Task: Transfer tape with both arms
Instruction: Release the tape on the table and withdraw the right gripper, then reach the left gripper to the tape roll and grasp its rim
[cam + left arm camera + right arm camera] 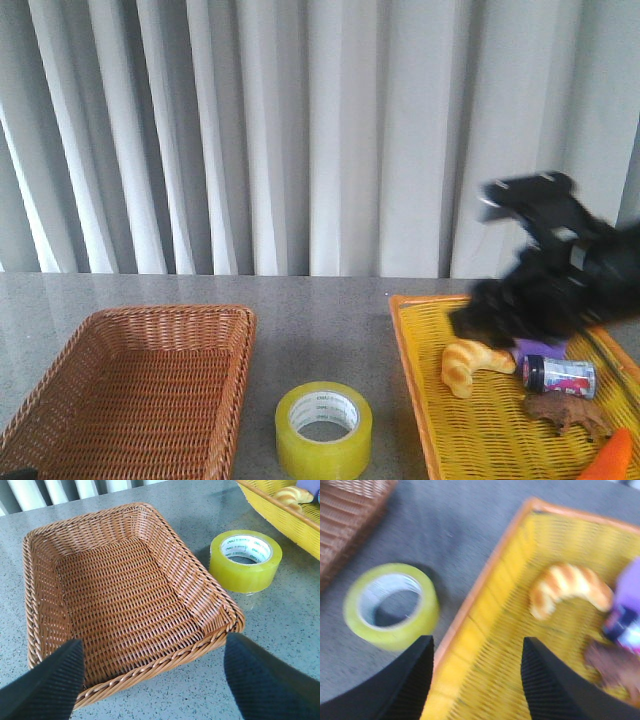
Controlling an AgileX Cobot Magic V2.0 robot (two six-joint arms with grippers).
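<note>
Brown wicker basket (140, 390), yellow tray (470, 420) holding croissant (472, 365), small can (560, 376), grey table (320, 300)

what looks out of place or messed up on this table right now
Nothing looks spilled or damaged. The tape lies flat on the bare table between the brown wicker basket and the yellow tray, in neither one. The croissant and other items sit inside the tray.

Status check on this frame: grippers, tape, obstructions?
Left gripper open, empty, over brown wicker basket. Right gripper open, empty, above yellow basket rim. Tape flat on table between baskets, ungrasped, unobstructed.
</note>
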